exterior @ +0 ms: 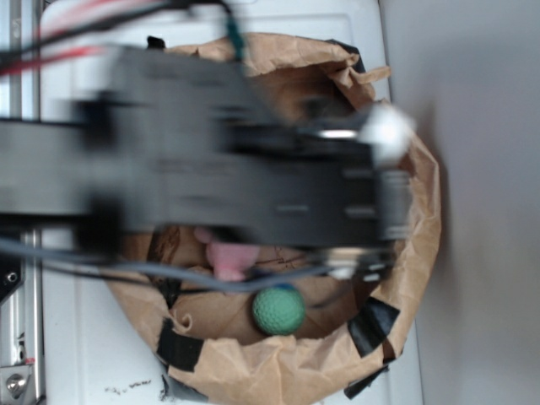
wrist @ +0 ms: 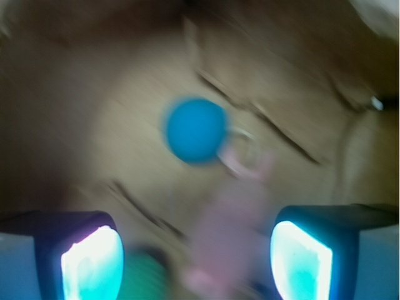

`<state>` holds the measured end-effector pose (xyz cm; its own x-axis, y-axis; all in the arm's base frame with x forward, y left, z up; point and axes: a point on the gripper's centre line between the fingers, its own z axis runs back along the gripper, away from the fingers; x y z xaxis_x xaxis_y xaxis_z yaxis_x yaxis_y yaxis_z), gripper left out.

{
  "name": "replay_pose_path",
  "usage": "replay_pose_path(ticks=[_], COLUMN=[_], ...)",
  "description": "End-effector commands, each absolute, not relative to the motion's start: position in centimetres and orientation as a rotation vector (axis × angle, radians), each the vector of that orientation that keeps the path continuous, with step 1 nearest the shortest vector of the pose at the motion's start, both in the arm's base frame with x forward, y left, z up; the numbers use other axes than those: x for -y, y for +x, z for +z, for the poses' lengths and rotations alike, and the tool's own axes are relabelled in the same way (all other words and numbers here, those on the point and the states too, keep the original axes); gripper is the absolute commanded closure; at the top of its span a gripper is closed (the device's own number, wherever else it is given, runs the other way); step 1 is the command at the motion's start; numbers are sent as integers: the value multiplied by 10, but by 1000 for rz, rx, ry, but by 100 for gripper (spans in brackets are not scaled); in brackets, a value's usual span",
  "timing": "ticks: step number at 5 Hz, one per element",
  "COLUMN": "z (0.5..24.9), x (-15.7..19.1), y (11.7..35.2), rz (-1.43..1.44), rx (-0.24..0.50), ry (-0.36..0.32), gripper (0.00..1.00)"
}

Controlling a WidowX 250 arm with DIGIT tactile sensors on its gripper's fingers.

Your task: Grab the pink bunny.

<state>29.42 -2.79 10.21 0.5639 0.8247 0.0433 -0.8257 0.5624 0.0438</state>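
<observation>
Although both views are blurred, the bunny (wrist: 232, 231) can be made out in the wrist view as a pale pink shape lying between the two lit fingers (wrist: 94, 262) of the hand (wrist: 197, 259), nearer the right-hand one in the picture. The hand is seen spread wide, with nothing gripped and a clear gap on either side of the plush. The long axis of the bunny appears to run up the picture, roughly along the line of approach and across the closing line of the fingers, with its thin white loop (wrist: 240, 150) at the far end, just beside the blue ball (wrist: 195, 130). A green ball (wrist: 142, 278) is seen low in the picture, just beside the bunny and close to the left-hand finger.

In the exterior view the bunny (exterior: 229, 257) is largely hidden under the dark arm (exterior: 228, 173); only a pink patch is shown, inside the crumpled paper bag (exterior: 422, 236) on the bench (exterior: 481, 126), with the green ball (exterior: 278, 310) near it. The hand itself cannot be separated from the arm there.

It is judged that the bunny is already bracketed, so that a further descent and a closing would be called for. The green ball could be caught by the left-hand finger.
</observation>
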Motion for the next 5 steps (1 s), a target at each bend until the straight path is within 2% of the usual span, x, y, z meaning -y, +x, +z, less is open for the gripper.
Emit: replay_pose_path(ticks=[1,2,4,5], z=[120,120,85,83], x=[17,17,-4,-10], y=[302,302,282,277], rz=[1006,1006,943,908], rx=[73,73,138,141], ry=[30,30,19,4], gripper=[0,0,0,0])
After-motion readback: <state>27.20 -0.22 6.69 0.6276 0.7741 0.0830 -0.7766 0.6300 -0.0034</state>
